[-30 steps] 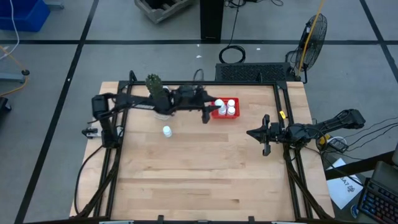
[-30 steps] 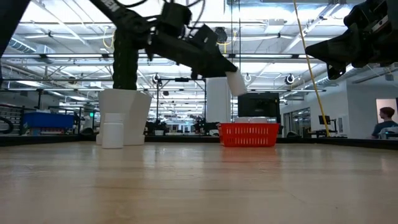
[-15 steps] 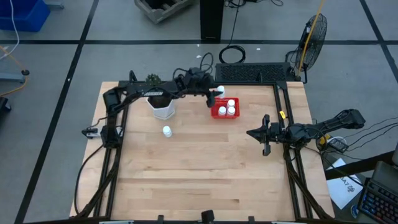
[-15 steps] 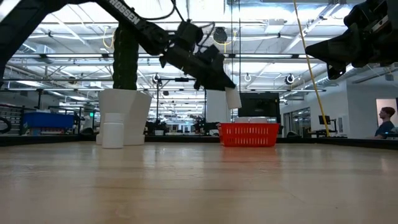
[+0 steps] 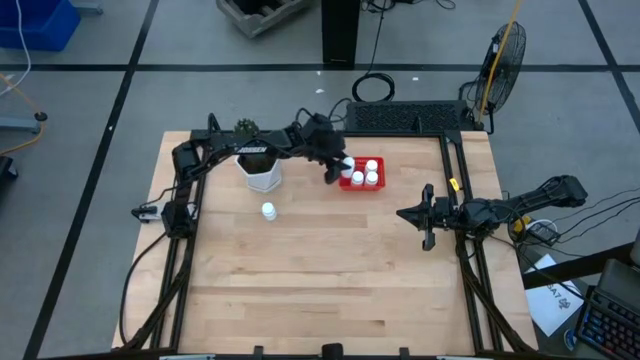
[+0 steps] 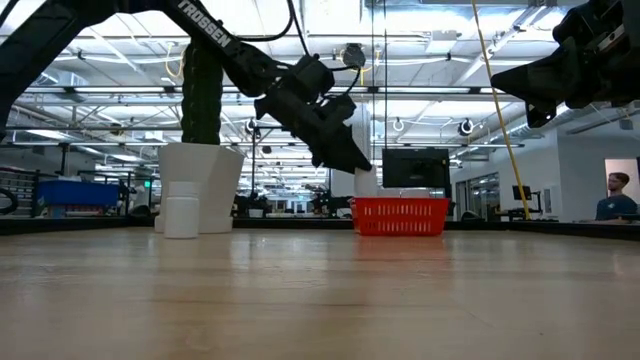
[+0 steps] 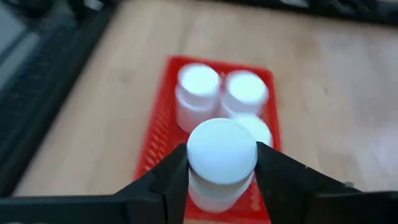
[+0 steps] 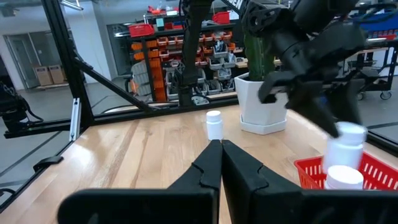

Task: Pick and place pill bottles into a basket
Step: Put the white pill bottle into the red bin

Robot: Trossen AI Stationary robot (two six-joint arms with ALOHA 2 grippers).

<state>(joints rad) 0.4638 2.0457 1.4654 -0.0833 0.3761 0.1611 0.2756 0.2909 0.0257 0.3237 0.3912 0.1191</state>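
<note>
My left gripper (image 5: 336, 171) is shut on a white pill bottle (image 7: 222, 150) just above the left end of the red basket (image 5: 362, 186). Three white bottles (image 5: 371, 171) stand in the basket. They also show in the left wrist view (image 7: 199, 82). One more bottle (image 5: 268, 210) stands on its base on the table, near the white pot. My right gripper (image 5: 425, 215) hovers shut and empty at the table's right side, as its wrist view shows (image 8: 221, 144). My left gripper pinches the bottle between its two fingers (image 7: 172, 176), on two opposite sides near the bottle's top (image 7: 193, 163). The fingers slant down from the table's left. The bottle (image 6: 365, 183) hangs upright, lifted clear, its base about level with the basket's rim (image 6: 400, 202).
A white hexagonal pot (image 5: 262, 175) with a green cactus (image 5: 247, 130) stands left of the basket, under my left arm. Black frame rails (image 5: 455, 170) run along the table's sides. A person (image 6: 617, 195) stands in the room far behind the table.
My left gripper has gone down with the bottle toward the basket, after swinging a little toward the table's far edge and back. The bottle has turned upright in the hold and now hangs at the basket's rim.
</note>
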